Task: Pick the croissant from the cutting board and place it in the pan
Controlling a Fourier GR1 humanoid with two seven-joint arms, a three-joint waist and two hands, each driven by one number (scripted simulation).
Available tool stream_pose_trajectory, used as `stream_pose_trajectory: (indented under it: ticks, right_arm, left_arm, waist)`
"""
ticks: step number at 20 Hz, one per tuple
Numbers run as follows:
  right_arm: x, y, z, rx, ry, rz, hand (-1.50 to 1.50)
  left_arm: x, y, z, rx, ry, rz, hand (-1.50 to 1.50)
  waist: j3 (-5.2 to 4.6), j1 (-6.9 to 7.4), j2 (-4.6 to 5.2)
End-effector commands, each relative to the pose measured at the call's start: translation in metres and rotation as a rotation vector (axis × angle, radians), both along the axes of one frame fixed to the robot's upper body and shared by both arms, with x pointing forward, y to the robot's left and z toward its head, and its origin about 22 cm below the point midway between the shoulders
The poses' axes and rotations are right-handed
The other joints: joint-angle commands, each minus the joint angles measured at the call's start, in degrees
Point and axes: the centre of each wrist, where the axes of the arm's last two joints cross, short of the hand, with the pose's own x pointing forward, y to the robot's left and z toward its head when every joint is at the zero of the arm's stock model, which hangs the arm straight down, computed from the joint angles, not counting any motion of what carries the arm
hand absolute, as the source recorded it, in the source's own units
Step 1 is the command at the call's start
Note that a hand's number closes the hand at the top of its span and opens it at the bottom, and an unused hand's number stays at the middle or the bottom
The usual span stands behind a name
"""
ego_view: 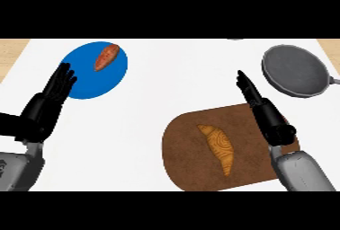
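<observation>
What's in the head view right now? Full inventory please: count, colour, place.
croissant: 1, golden brown, lying on the cutting board, lower centre-right
cutting board: 1, dark brown, lower centre-right on the counter
pan: 1, grey, upper right, nothing in it, handle pointing right
plate: 1, blue, upper left
sweet potato: 1, orange-brown, on the plate's upper part
counter: 1, white top, with light wood showing at the upper corners
left hand: 1, black on a grey forearm, open, fingers straight, at the left beside the plate
right hand: 1, black on a grey forearm, open, fingers straight, over the cutting board's right edge, holding nothing
</observation>
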Motion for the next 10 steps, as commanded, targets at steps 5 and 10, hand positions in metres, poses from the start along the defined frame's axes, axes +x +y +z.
stream_pose_trajectory:
  ticks: [5,10]
  right_arm:
    - [0.057,-0.001,0.042,-0.245,0.262,-0.077,-1.50]
    - [0.044,-0.017,0.010,-0.753,0.086,-0.280,1.50]
  left_arm:
    - [-0.006,-0.014,-0.001,0.151,0.089,-0.043,0.00]
    - [-0.017,-0.043,-0.028,0.130,0.182,-0.085,0.00]
  waist:
    - [-0.54,1.56,0.67]
    - [-0.52,1.00,0.77]
